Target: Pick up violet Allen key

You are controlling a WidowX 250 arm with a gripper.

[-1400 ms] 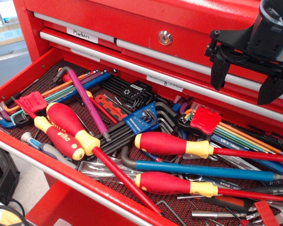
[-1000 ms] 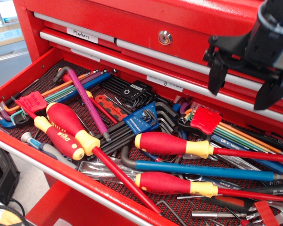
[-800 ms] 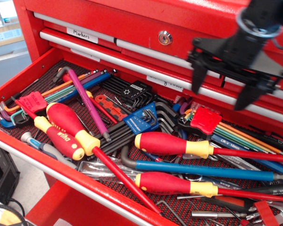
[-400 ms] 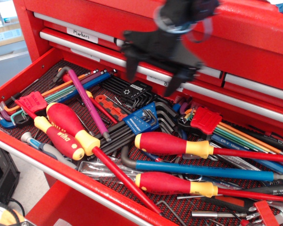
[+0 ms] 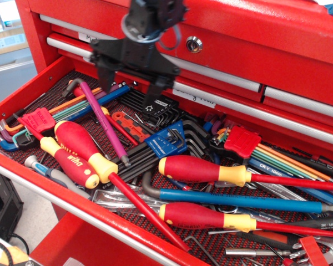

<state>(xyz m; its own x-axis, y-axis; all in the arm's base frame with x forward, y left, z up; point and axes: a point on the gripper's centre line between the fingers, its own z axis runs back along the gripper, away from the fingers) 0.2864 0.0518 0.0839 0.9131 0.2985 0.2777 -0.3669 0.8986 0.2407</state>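
The violet Allen key (image 5: 102,121) lies slanted in the open red drawer, left of middle. Its dark bent arm is at the upper left and its grey tip at the lower right, resting across a red-and-yellow screwdriver (image 5: 83,151). My black gripper (image 5: 129,85) hangs open above the back of the drawer, its two fingers pointing down. It is above and a little to the right of the key's upper end and holds nothing.
The drawer (image 5: 22,166) is crowded with tools: rainbow hex key sets with red holders (image 5: 39,119) (image 5: 243,141), a black hex set in a blue holder (image 5: 166,141), more red-yellow screwdrivers (image 5: 205,169) and a long blue-shafted tool (image 5: 238,200). Closed red drawers (image 5: 233,39) rise behind.
My gripper has swept from the upper right to the left across the cabinet front and down, and now hangs over the back left of the drawer. The tools have not moved.
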